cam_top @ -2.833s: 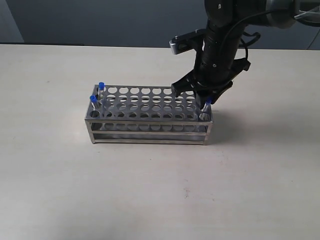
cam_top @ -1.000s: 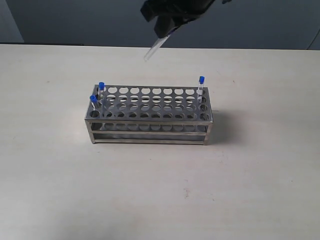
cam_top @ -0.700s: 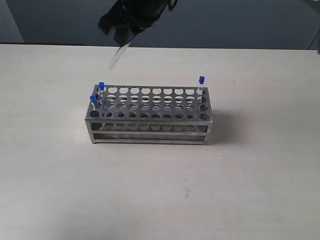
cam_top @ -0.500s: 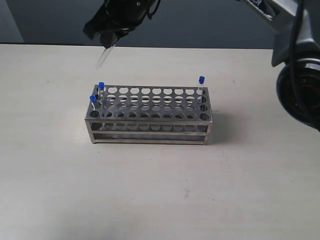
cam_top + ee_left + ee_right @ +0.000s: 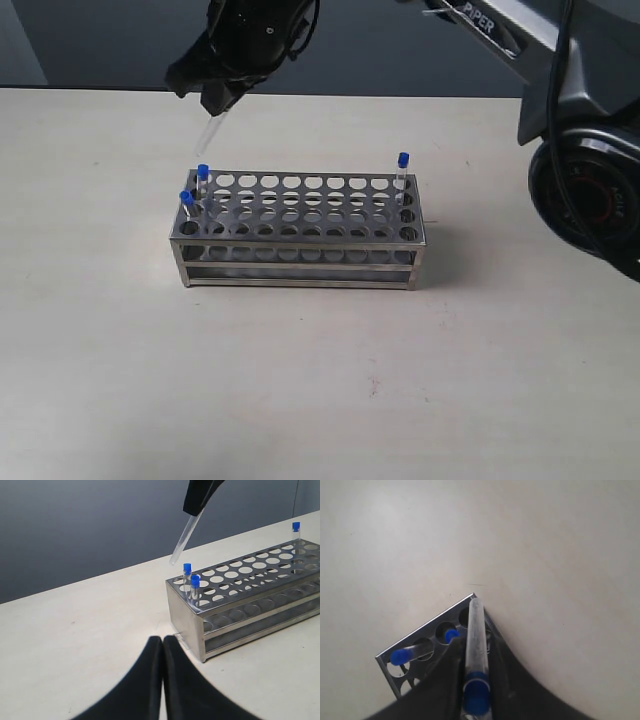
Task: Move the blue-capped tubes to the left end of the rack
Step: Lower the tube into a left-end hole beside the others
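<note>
The steel rack (image 5: 300,243) stands mid-table. Two blue-capped tubes (image 5: 203,172) (image 5: 187,198) stand in its left end, and a third (image 5: 403,160) stands in the back right corner. My right gripper (image 5: 215,95) has reached across and is shut on the fourth tube (image 5: 207,135), which hangs tilted just above the rack's back left corner. The right wrist view shows that tube (image 5: 476,630) clamped at its cap end in the right gripper (image 5: 476,645), over the rack (image 5: 434,638). Left of the rack (image 5: 187,615), my left gripper (image 5: 162,639) is shut and empty.
The right arm's base (image 5: 590,190) stands at the table's right edge. The table's far edge (image 5: 100,90) meets a dark wall behind the rack. Most of the rack's holes (image 5: 300,200) hold nothing.
My right gripper took the tube out of the rack's front right corner, lifted it and carried it left. It now hangs close above the left end.
</note>
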Controlling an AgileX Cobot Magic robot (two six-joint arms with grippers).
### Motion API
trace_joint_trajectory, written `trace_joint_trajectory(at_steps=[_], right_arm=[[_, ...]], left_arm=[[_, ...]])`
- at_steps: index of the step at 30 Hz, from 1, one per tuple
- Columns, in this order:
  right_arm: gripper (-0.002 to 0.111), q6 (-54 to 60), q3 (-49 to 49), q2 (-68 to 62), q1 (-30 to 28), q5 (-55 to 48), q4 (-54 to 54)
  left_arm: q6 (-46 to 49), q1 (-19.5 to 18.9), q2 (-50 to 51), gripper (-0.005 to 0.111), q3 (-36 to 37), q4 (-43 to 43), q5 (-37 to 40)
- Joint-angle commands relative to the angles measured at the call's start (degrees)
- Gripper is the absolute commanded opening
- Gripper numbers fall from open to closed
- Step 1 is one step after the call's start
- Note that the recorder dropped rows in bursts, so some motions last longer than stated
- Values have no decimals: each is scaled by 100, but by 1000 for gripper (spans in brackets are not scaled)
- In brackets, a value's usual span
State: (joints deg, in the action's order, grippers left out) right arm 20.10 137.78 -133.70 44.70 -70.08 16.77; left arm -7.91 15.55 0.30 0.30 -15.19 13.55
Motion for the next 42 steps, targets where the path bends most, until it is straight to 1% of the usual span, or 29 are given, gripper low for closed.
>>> trace_joint_trajectory(at_steps=[1, 9, 14, 19, 25, 30, 35, 42], right_arm=[[0, -96, 14, 16, 10, 12, 18], [0, -193, -21, -49, 101, 12, -114], [0, -208, -321, -72, 101, 12, -123], [0, -208, -342, -72, 101, 12, -123], [0, -186, -340, -145, 123, 12, 74], [0, -118, -340, -318, 279, 12, 198], [0, -41, -315, -327, 346, 332, 339], [0, 76, -315, -327, 346, 513, 563]], left_arm=[[-27, 63, -30, 1, -30, 2, -26], [-27, 63, -30, 1, -30, 2, -26], [-27, 63, -30, 1, -30, 2, -26], [-27, 63, -30, 1, -30, 2, -26], [-27, 63, -30, 1, -30, 2, -26], [-27, 63, -30, 1, -30, 2, -26], [-27, 63, -30, 1, -30, 2, -26], [-27, 63, -30, 1, -30, 2, -26]])
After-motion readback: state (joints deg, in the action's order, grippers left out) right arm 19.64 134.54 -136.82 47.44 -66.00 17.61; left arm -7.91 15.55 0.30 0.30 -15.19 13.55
